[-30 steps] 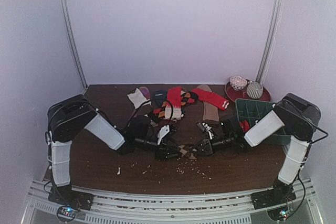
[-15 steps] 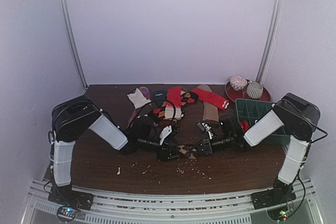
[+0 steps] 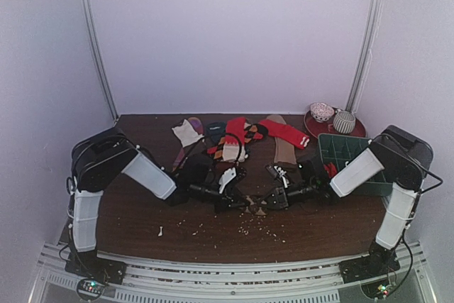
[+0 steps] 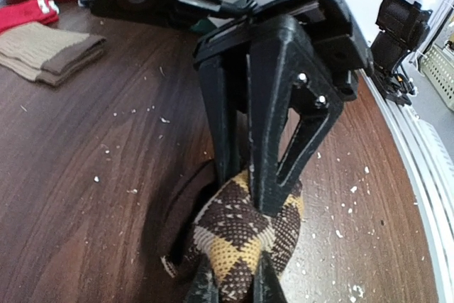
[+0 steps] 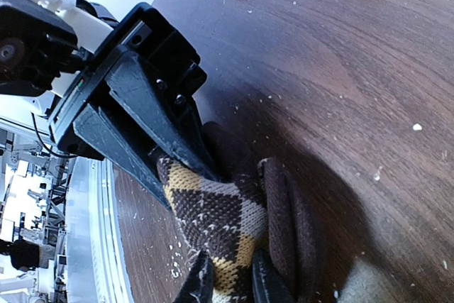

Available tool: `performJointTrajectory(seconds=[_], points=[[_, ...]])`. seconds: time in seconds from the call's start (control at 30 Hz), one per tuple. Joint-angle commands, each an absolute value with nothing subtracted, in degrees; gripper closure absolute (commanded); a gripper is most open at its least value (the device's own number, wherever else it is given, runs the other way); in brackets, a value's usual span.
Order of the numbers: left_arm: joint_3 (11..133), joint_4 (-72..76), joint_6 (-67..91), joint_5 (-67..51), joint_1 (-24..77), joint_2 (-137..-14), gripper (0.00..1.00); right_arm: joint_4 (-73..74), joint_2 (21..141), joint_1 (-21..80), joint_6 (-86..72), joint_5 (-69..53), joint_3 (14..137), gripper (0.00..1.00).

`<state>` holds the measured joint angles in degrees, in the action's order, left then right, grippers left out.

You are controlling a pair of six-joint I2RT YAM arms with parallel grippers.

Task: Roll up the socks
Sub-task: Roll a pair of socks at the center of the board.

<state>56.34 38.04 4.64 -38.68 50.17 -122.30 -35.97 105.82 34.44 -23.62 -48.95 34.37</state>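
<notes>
While both pincers sat tip to tip low in the middle of the top view, the left pincer was clenched on the brown argyle sock, with cloth bunched between its tips at the bottom of its wrist view. The right pincer grasped the same sock from the opposite side, its black fingers reaching down onto the bundle. The sock rested on the bench among pale crumbs. Further up, right of centre, the red sock lay flat beside a folded tan sock. A green tray sat near the right edge.
</notes>
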Motion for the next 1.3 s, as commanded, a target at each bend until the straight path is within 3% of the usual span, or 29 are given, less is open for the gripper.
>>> performJointTrajectory(seconds=[0.0, 0.2, 0.57, 0.77, 0.97, 1.27], points=[[61.7, 20.1, 7.6, -36.5, 54.1, -125.5, 1.00, -15.1, 110.8, 35.9, -22.4, -43.3, 33.3, 0.83], [63.2, 0.7, 13.5, -32.4, 52.0, -125.0, 1.00, -6.7, 104.3, 35.7, -14.5, -38.0, 40.5, 0.72], [62.6, -4.9, 14.9, -31.3, 51.1, -128.5, 1.00, -6.5, 92.4, 35.8, -6.5, -29.9, 43.3, 0.64], [63.7, -7.2, 14.2, -32.3, 50.2, -130.1, 1.00, -7.6, 83.7, 36.3, -3.2, -29.4, 40.2, 0.45], [64.5, -9.7, 13.5, -32.4, 49.4, -130.9, 1.00, -4.2, 85.9, 36.3, -1.0, -32.3, 42.4, 0.28], [64.9, -11.4, 12.9, -31.2, 48.4, -132.1, 1.00, -10.9, 94.1, 36.3, -3.3, -41.3, 43.0, 0.19]])
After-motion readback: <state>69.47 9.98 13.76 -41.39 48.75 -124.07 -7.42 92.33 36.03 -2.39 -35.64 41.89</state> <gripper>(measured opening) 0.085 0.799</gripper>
